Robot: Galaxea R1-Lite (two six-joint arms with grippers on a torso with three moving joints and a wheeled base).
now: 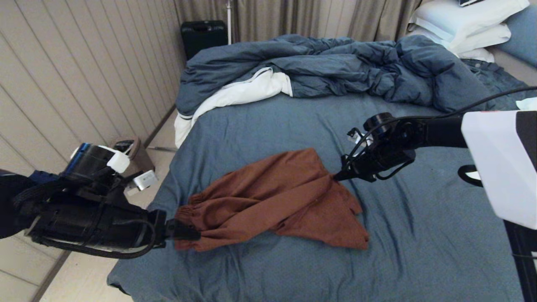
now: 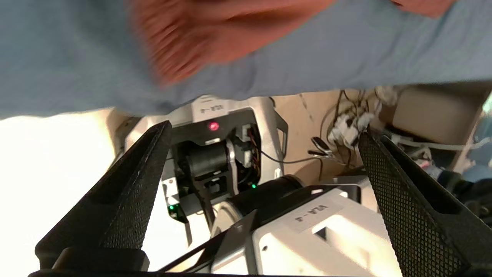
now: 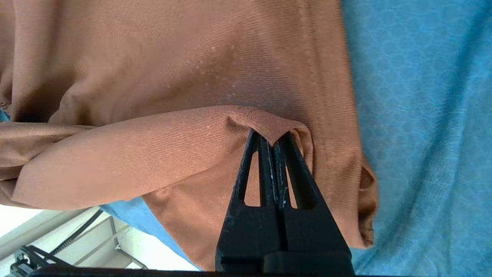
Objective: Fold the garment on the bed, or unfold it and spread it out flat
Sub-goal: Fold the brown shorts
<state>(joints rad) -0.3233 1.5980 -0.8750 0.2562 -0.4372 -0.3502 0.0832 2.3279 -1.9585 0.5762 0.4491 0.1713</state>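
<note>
Pinching a fold of the shorts (image 3: 215, 77), the right end effector (image 3: 273, 143) has its fingers clenched on the cloth at the leg end. The left end effector (image 2: 265, 134) is spread wide with nothing between its fingers; in the head view it sits right at the gathered waistband, and contact cannot be confirmed. The shorts lie on the bed (image 1: 419, 235), near its front left corner, long axis running from the waistband at the left to the leg hems at the right. Each arm is therefore nearest one end. Judgement: the coming move depends on the left fingers closing on the waistband so both ends can be drawn apart.
</note>
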